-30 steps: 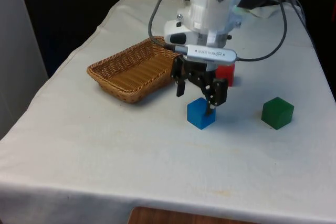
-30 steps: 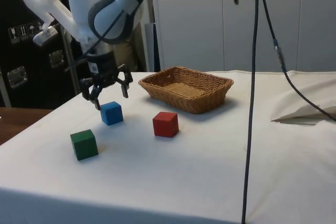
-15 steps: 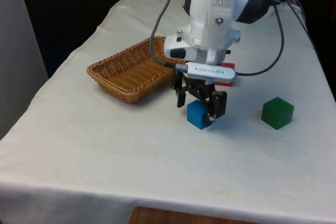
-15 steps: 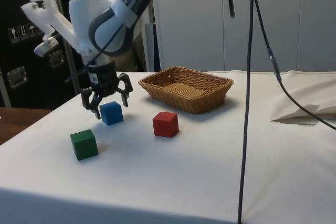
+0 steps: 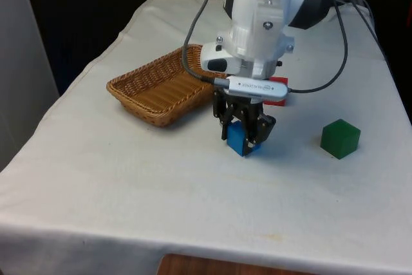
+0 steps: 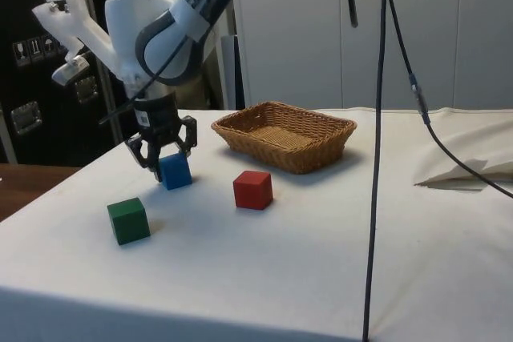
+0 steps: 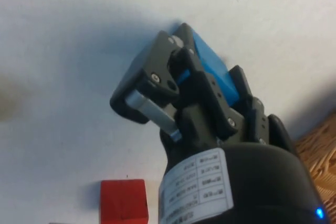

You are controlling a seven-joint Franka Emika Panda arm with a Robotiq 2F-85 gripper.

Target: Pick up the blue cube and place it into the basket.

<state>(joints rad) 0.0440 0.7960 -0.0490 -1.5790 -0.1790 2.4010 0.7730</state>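
claw: black two-finger claw [image 5: 243, 134] [image 6: 163, 162] [image 7: 202, 72] low over the worktop, fingers clamped on two opposite faces of the small blue cube [image 5: 237, 138] [image 6: 175, 171] [image 7: 212, 69]
blue cube: between the fingers, down at the white cloth-covered worktop [image 5: 129, 178] [image 6: 321, 246]; cannot tell if lifted
red cube: small red cube [image 5: 278, 91] [image 6: 253, 190] [image 7: 123, 201] just behind the claw in the front view, mostly hidden
basket: shallow brown wicker basket [image 5: 164, 88] [image 6: 284, 134] to the front view's left of the claw, near
green cube: small green cube [image 5: 340, 138] [image 6: 128, 220] to the front view's right, well apart
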